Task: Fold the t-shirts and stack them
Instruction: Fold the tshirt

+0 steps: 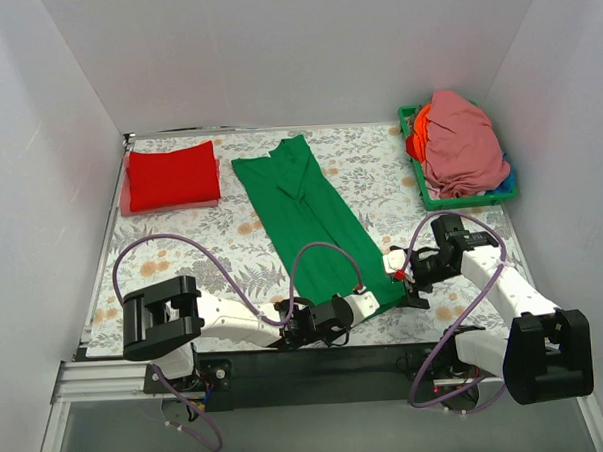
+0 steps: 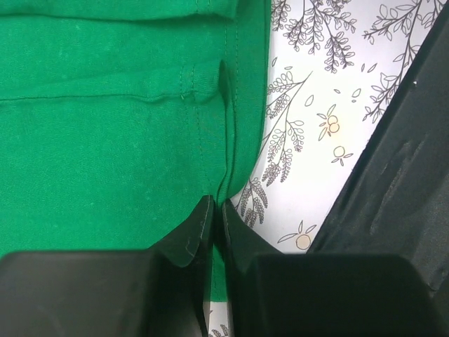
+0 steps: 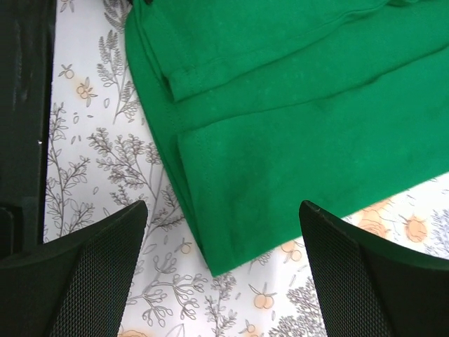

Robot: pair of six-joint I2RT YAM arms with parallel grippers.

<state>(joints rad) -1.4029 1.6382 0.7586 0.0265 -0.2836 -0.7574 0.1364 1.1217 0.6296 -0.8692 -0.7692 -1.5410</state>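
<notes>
Green shirt [image 1: 306,211], folded into a long strip, lies diagonally across the table [image 1: 202,240]; left gripper [image 2: 214,214] pinches its near edge; right gripper [image 3: 223,208] hangs spread over its near corner; red shirt [image 1: 172,176] lies folded far left.

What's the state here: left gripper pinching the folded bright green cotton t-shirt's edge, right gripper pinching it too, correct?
No. The left gripper is shut on the bright green t-shirt, but the right gripper is open, spread above its corner, as the right wrist view shows.
</notes>
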